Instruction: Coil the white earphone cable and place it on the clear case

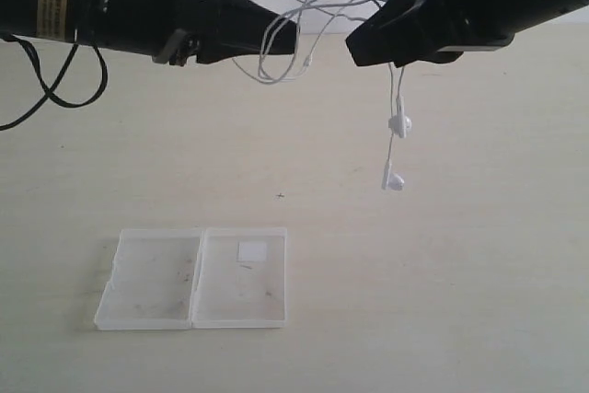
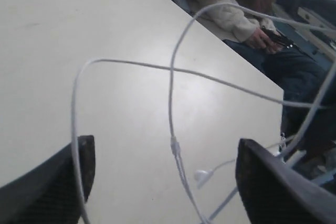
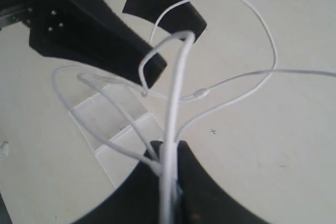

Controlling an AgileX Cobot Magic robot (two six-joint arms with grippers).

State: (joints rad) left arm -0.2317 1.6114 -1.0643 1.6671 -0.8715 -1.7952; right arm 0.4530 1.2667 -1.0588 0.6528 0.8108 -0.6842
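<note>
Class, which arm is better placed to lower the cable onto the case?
Probably right: the right gripper is shut on the white earphone cable; the left gripper stands open, loops only draped.

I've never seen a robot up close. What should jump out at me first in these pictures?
A tangle of white earphone cable hangs in mid-air between two black claws: the right claw pinches it, loops hang at the open left claw, and two earbuds dangle below the right one. Nearer the camera, the clear case lies open and flat on the pale table.
</note>
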